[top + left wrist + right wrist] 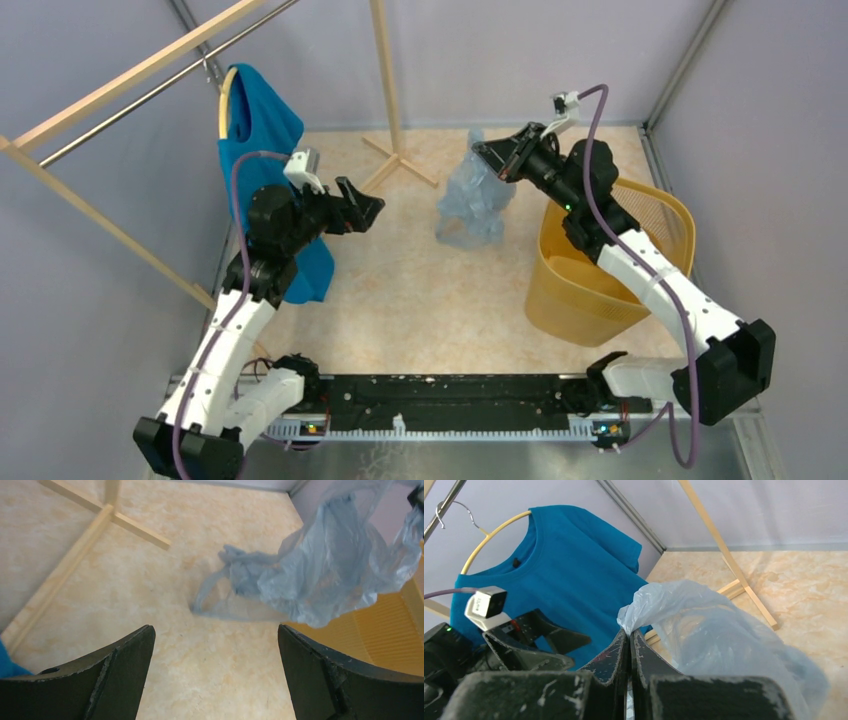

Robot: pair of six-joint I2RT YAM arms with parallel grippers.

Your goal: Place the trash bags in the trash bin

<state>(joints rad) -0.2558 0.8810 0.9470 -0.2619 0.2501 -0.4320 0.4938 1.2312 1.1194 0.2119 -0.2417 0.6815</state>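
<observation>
The bag hangs from the right gripper, whose fingers are pressed together on its top edge. The bag's lower folds and a loop handle hang above the table, just left of the bin. The right arm crosses above the bin's open mouth. Bare table lies between the bag and the left gripper, spread wide and holding nothing. The rack foot stands close behind the bag, and the shirt hangs at the far left.

Bright, even, diffuse light, soft faint shadows, no glare, near foreground slightly blurred
</observation>
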